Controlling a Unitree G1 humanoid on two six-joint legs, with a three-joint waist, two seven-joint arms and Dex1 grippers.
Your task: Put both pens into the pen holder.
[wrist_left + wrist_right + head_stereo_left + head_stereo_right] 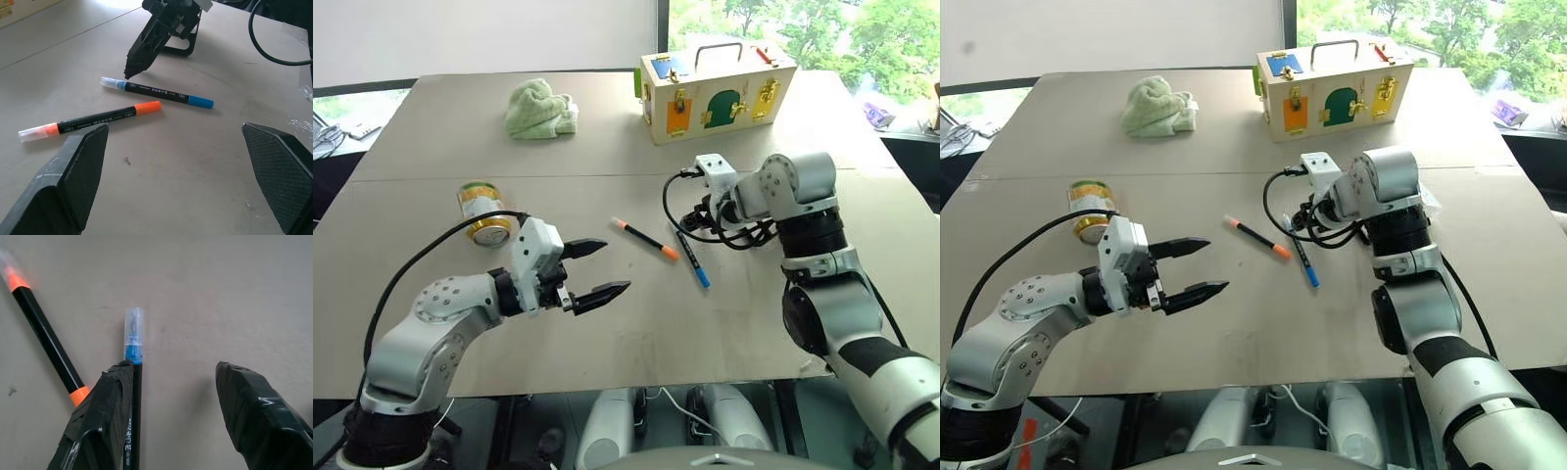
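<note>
Left fingers [597,269] gape empty near the orange pen [646,239]; right fingers [171,411], half-spread, straddle the blue pen [133,382] ungripped.

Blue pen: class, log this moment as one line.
right gripper: open, over blue pen | orange pen: on table | left gripper: open, idle

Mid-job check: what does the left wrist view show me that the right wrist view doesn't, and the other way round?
Left wrist view: the whole length of the black-barrelled pen with orange cap and the black-barrelled pen with blue cap, with the right gripper pointing down at the blue pen's pale end.
Right wrist view: the open jaws up close, one finger overlapping the blue pen's barrel, so the pen sits off-centre in the gap.
Both: the two pens flat on the beige table, not touching.
</note>
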